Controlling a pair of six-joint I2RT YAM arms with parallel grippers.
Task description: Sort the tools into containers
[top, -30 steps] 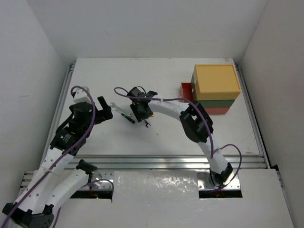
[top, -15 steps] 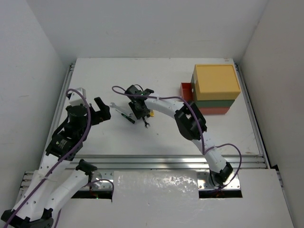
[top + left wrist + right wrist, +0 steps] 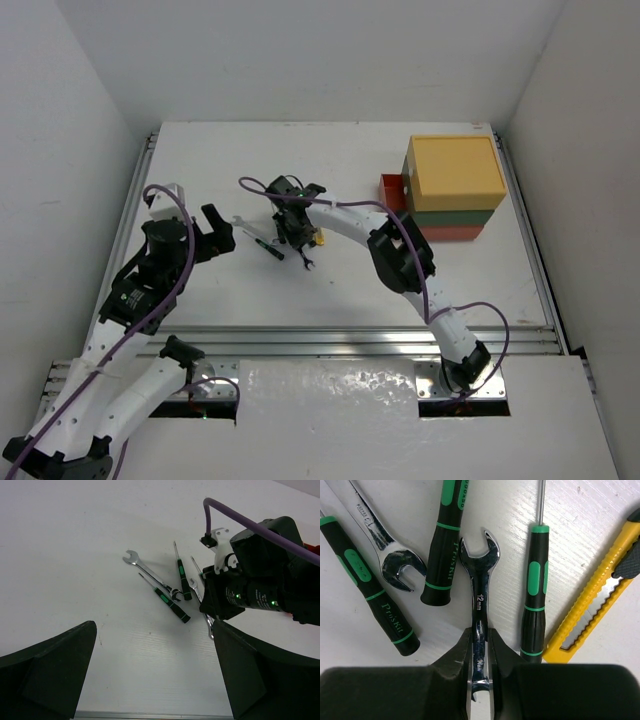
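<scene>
Held tool: 12 mm wrench (image 3: 480, 595), centre of the right wrist frame, flat on the table (image 3: 600, 510), its shaft pinched by the right gripper (image 3: 480, 642), jaws narrow.
Neighbours: second wrench (image 3: 385, 540) upper left; three screwdrivers (image 3: 442, 555) on either side; utility knife (image 3: 590, 605) at the right edge.
Containers (image 3: 455, 190): stacked, upper right of the overhead frame, well apart from the tools.
Left gripper (image 3: 220, 227): jaws wide, holding nothing, left of the tools.
</scene>
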